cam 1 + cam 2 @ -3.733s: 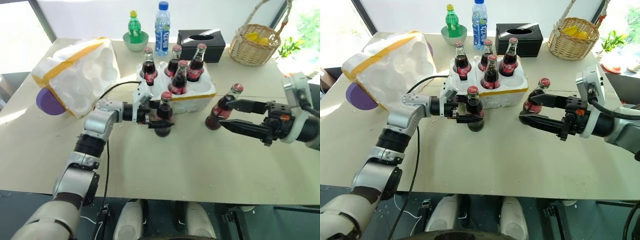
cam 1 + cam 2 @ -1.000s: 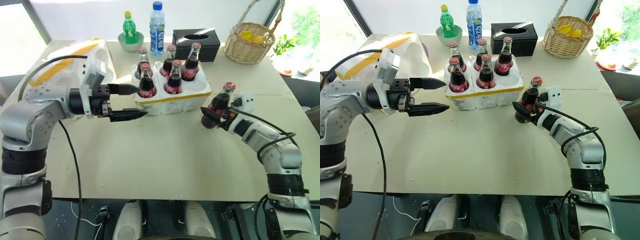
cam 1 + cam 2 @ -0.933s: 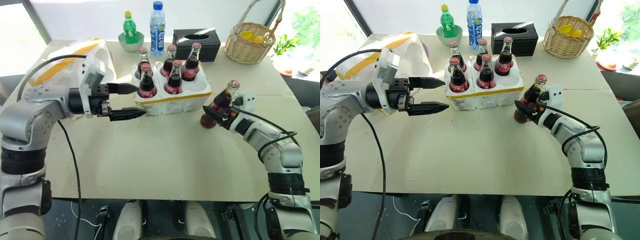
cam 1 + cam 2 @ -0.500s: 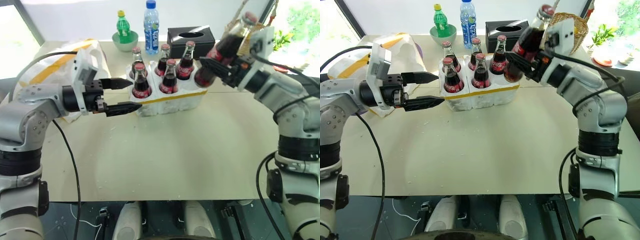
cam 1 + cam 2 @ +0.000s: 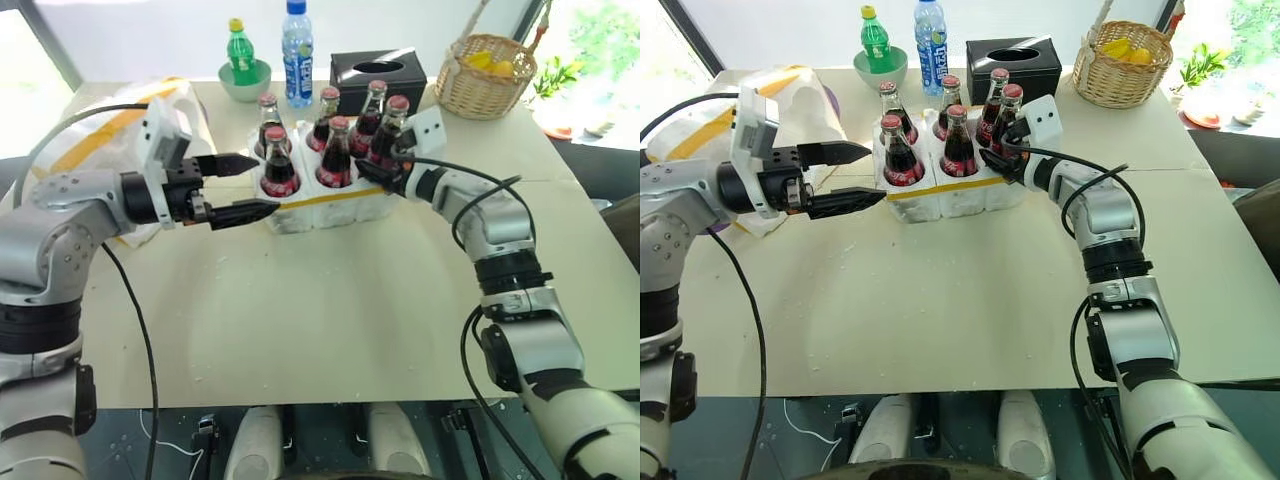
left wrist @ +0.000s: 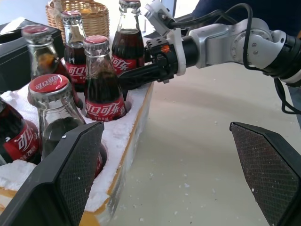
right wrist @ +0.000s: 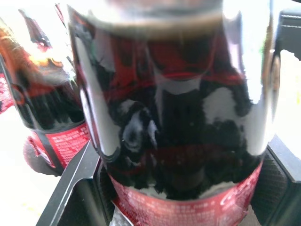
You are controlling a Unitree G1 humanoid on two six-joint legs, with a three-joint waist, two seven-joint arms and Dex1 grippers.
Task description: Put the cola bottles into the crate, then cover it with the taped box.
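Glass bottle (image 5: 390, 128) clamped in right tool (image 5: 378, 168) over crate (image 5: 330, 200) corner well; could tip onto neighbours if released crooked. Left tool (image 5: 240, 188) gaping, empty, beside crate.

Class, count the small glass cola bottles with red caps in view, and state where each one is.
6: all at the white foam crate. Back row; front row; the sixth held by the right gripper.

Ahead of me, a green soda bottle (image 5: 236, 46) stands in a bowl (image 5: 245, 82). Beside it stand a water bottle (image 5: 297, 40), a black tissue box (image 5: 378, 76) and a wicker basket (image 5: 486, 79).
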